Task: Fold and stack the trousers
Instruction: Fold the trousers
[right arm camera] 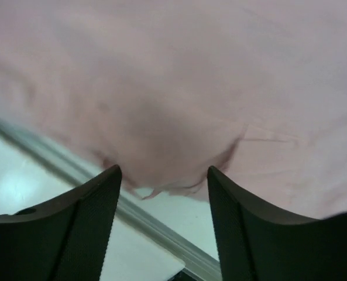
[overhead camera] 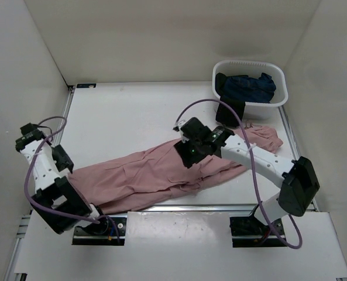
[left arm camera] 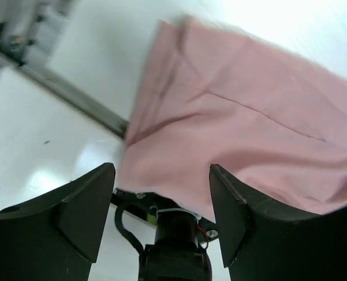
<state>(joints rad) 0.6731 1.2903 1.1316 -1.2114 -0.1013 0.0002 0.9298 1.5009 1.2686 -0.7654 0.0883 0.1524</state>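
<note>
The dusty-pink, soft, creased fabric trousers (overhead camera: pixel 161 175) lie flat on the smooth white worktop (overhead camera: pixel 132 111). Their long axis runs from lower left to upper right of the top view. The right gripper (right arm camera: pixel 164 172) hangs over their middle, jaws spread, pinching nothing. The left gripper (left arm camera: pixel 161 170), likewise spread and empty, is nearer the lower-left end.

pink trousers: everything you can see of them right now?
The trousers are dusty-pink soft fabric. They are wrinkled and lie flat, stretched diagonally across the table, with one end by the left arm's base and the other near the white basket. A seam line shows in the left wrist view. The left gripper is at their left end and the right gripper is over their middle, both with jaws open, gripping nothing.
</note>
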